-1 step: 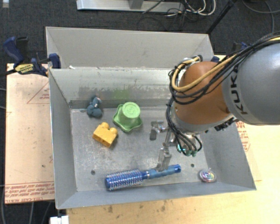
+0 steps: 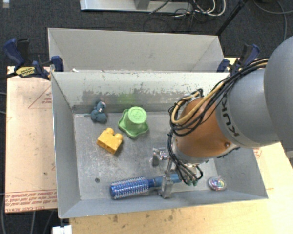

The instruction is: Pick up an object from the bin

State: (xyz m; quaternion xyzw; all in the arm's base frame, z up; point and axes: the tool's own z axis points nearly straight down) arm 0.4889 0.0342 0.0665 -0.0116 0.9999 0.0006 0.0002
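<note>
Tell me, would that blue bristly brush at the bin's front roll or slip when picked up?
The blue brush looks round, so a push would probably roll it. Its bristles likely give, making a grip there mushy. Held by the thin handle end, near the claw, the head may dip.

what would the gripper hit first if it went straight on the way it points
Probably the handle of the blue hairbrush, lying beneath the gripper by the bin's front wall; depth is unclear, so they may be touching.

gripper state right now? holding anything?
Gripper: open or closed cannot be told; it sits at the handle end of the blue hairbrush.
</note>
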